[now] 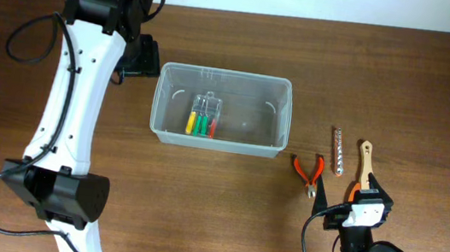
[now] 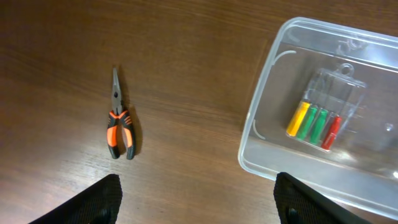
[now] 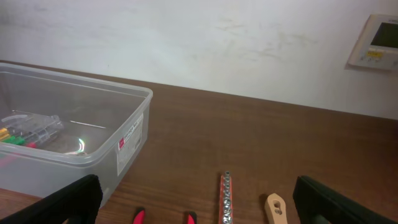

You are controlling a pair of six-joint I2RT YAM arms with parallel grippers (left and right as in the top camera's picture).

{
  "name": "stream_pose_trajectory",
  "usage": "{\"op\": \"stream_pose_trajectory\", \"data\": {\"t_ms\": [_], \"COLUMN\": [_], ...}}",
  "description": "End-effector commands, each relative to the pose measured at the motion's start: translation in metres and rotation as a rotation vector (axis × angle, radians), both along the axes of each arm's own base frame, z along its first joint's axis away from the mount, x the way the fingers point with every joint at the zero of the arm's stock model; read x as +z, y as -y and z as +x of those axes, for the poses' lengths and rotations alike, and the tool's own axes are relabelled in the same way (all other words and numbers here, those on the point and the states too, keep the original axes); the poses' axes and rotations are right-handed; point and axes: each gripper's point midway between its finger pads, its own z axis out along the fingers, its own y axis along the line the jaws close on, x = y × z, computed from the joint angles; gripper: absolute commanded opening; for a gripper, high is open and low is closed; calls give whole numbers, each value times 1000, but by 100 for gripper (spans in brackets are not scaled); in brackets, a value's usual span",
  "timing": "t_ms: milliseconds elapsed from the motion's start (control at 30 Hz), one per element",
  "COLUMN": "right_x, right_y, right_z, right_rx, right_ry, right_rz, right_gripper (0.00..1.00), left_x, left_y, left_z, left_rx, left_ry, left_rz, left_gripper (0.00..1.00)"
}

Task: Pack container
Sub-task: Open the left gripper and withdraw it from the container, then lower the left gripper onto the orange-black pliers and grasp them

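The container [image 1: 216,139], a large clear tub, stands mid-table and holds a small clear case of yellow, green and red screwdrivers [image 1: 204,117]. It also shows in the left wrist view [image 2: 261,130] and the right wrist view [image 3: 127,146]. My left gripper [image 2: 199,210] is open and empty above bare table beside the tub's short end; in the overhead view it is at the tub's back-left corner [image 1: 141,60]. My right gripper [image 3: 199,213] is open and empty at the front right [image 1: 347,194], just short of the loose tools.
Red-handled pliers [image 1: 310,169], a socket rail [image 1: 338,150] and a wooden-handled tool [image 1: 365,159] lie right of the tub. Orange-and-black needle-nose pliers [image 2: 118,124] lie on the table left of the tub, hidden by the arm from overhead. A wall runs behind the table.
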Motion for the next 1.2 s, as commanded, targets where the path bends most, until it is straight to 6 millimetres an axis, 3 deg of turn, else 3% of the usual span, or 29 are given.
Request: {"op": "stream_pose_trajectory", "data": {"t_ms": [0, 100, 267, 400, 467, 633, 767, 1167], "right_x": [-3, -3, -3, -3, -3, -3, -3, -3], "right_y": [1, 1, 1, 1, 1, 1, 1, 1], "right_z": [0, 0, 0, 0, 0, 0, 0, 0], "right_rx": [-6, -6, -6, -6, -6, -6, -6, -6], "right_ry": [-2, -2, -2, -2, -2, -2, -2, -2], "right_rz": [-8, -8, -8, -8, -8, -8, -8, -8], "right_gripper": [99, 99, 99, 99, 99, 99, 99, 99], "left_x": [31, 51, 77, 69, 45, -35, -96, -185], "left_y": [-9, -14, -44, -71, -85, -94, -104, -121], "left_z": [-14, -25, -45, -61, -69, -77, -85, -85], "left_rx": [-2, 3, 63, 138, 160, 102, 103, 167], "left_ry": [78, 132, 227, 261, 253, 171, 51, -190], "left_rz": [8, 14, 105, 108, 93, 3, 9, -127], "left_gripper": [80, 81, 81, 83, 86, 87, 96, 93]}}
